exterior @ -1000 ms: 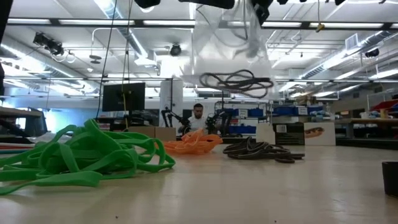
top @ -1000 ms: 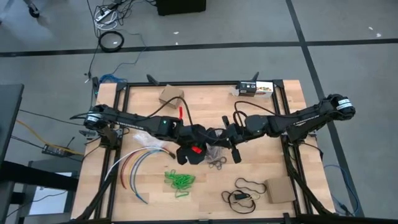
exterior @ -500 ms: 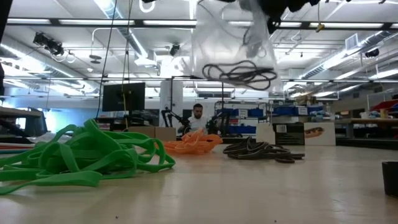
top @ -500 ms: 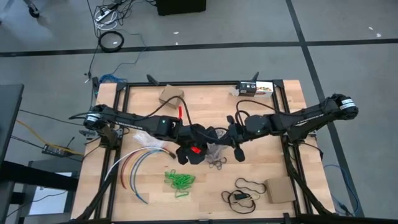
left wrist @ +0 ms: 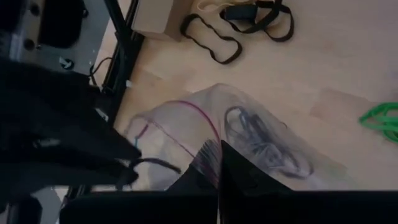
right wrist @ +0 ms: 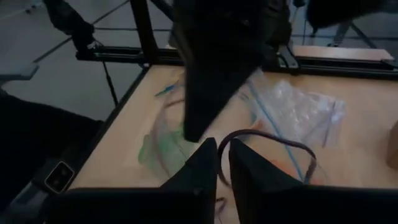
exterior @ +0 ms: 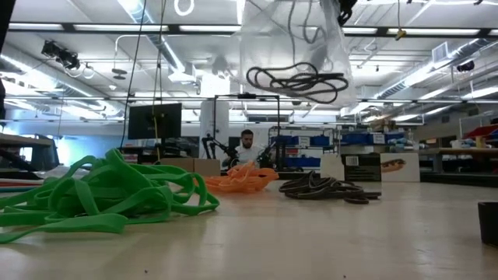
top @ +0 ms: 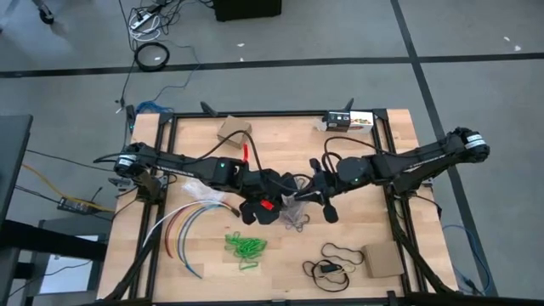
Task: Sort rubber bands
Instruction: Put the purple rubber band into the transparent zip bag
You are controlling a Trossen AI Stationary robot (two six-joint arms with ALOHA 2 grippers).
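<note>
We see both arms meeting over the middle of the table (top: 357, 149), so the centre is crowded while the near edge and the far corners lie more open. The left gripper (left wrist: 219, 171) is closed on the rim of a clear plastic bag (exterior: 292, 47), which hangs in the air above the table with a tangle of dark rubber bands (exterior: 297, 80) inside it. The right gripper (right wrist: 222, 163) hangs just beside the bag's mouth, its fingers a narrow crack apart, with a dark band looped close in front of them; we cannot tell whether it holds anything. On the table below, the green rubber bands (top: 245, 246) lie in a heap toward the near edge, the orange rubber bands (exterior: 241, 179) sit under the left arm, and a loose heap of dark bands (exterior: 327, 187) lies just beside the orange ones. To the left, a fan of long coloured cables (top: 183, 225) curves toward the table's edge. Near the right front corner lie a black cord loop (top: 336, 259) and a cardboard piece (top: 382, 261). A small box (top: 234, 130) sits at the far edge.
</note>
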